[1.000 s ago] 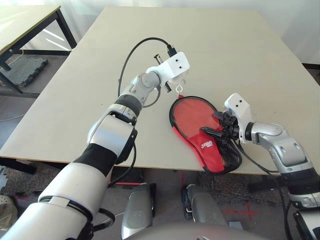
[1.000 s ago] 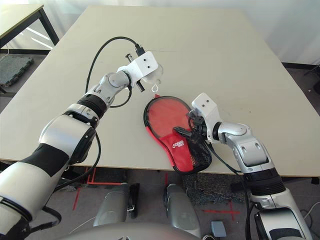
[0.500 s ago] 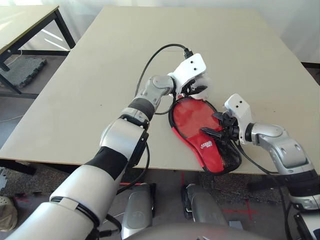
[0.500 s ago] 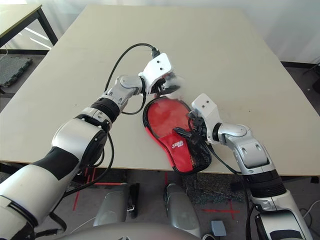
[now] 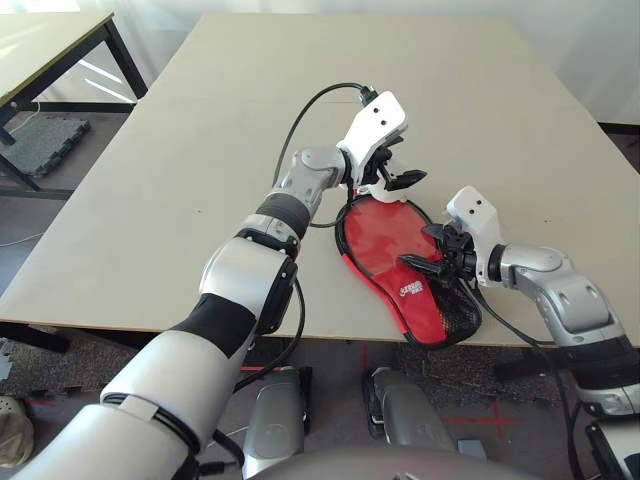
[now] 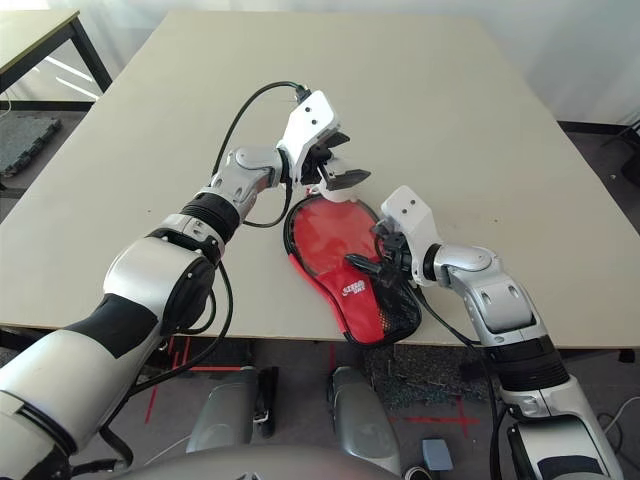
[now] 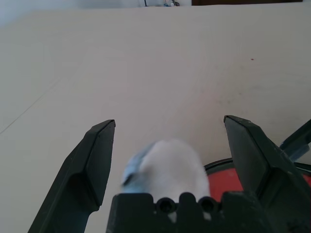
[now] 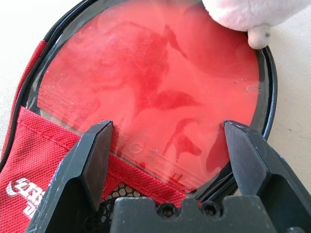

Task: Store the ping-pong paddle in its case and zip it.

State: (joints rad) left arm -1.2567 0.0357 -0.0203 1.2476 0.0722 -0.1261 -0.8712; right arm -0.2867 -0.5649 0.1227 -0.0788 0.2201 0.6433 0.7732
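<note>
Right wrist view: the paddle (image 8: 155,82) lies inside the case (image 5: 410,270), its red blade filling the round end and ringed by the black edging. The handle end is tucked under the red front panel with the mesh pocket and white logo. Insertion therefore appears complete; the blade is covered by a clear window across the whole round end. The zip slider cannot be located with certainty in these views.

A small grey-white plush (image 8: 243,14) lies at the far rim of the case, touching or overlapping the edging. It probably needs to clear the rim before the zip can run.

Left gripper (image 6: 338,176) hovers just above that far rim, fingers spread wide and gripping nothing; in its own wrist view the plush sits blurred between the fingers. Right gripper (image 5: 430,252) rests at the middle of the case, by the edge of the front panel, fingers likewise spread and empty, pointed at the blade.

The table (image 5: 300,90) is a plain beige top, and the case lies near its front edge. A second table stands at far left on a grey floor with red tape marks.
</note>
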